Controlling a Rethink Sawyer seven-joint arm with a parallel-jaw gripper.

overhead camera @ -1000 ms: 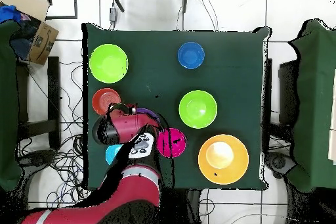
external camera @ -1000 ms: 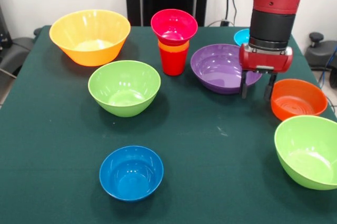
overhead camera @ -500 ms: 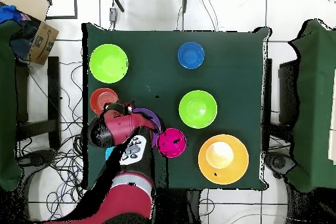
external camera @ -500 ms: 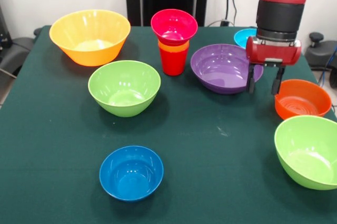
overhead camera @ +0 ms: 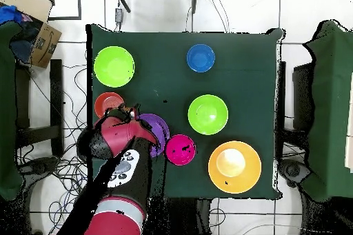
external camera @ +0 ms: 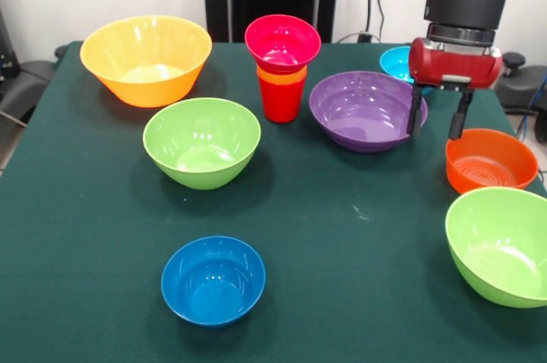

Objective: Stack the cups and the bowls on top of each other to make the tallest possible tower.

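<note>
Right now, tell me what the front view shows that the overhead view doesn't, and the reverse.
Only the front view shows the tower's layers, a pink bowl on an orange cup over a red cup, the light blue bowl, and the gripper open and empty between the purple bowl and orange bowl. Only the overhead view shows a cardboard box beside the table. Both show the two lime green bowls, the dark blue bowl and the yellow-orange bowl.

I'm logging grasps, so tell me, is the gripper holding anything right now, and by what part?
Nothing is held. The gripper hangs open and empty between the purple bowl and the orange bowl.
</note>
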